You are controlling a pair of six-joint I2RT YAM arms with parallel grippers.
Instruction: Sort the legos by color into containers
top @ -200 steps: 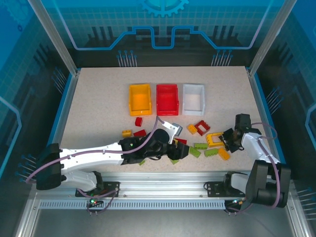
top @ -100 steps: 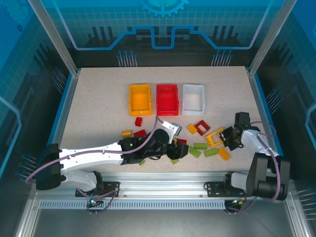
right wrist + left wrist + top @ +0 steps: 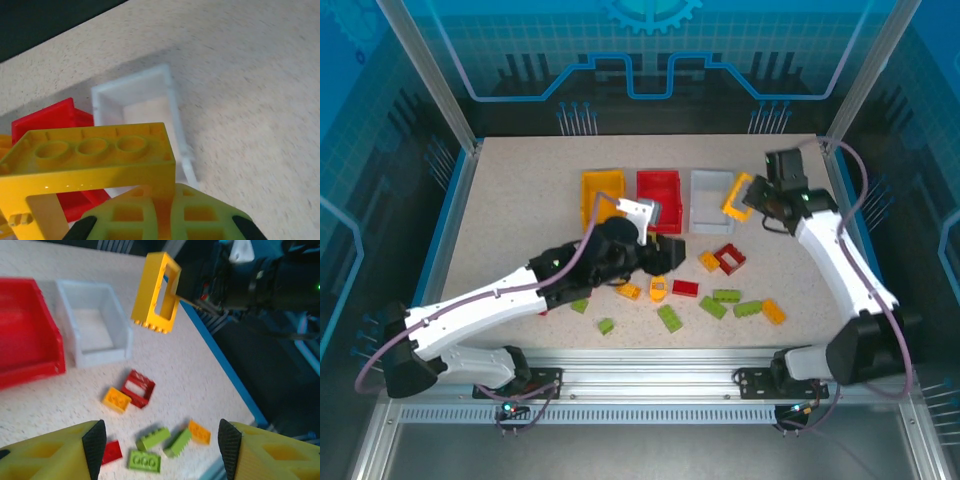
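We see the right pincer [image 3: 752, 196], pinching the yellow frame brick [image 3: 737, 196], risen toward the white bin [image 3: 711, 186]; left pincer [image 3: 161, 442] spread; loose bricks [image 3: 726, 296] remain.

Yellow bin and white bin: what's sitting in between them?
The red bin sits between the yellow bin and the white bin, all in one row. The top external view shows it.

Both arms wore white shells along their long links, the left arm [image 3: 480, 305] and the right arm [image 3: 840, 255] alike, with black joints and bulky black shoulders [image 3: 865, 350]. A grey-purple cable [image 3: 863, 190] looped along each. The left gripper [image 3: 160, 447] had yellow latticed fingers [image 3: 45, 457] tipped with black pads [image 3: 94, 445].
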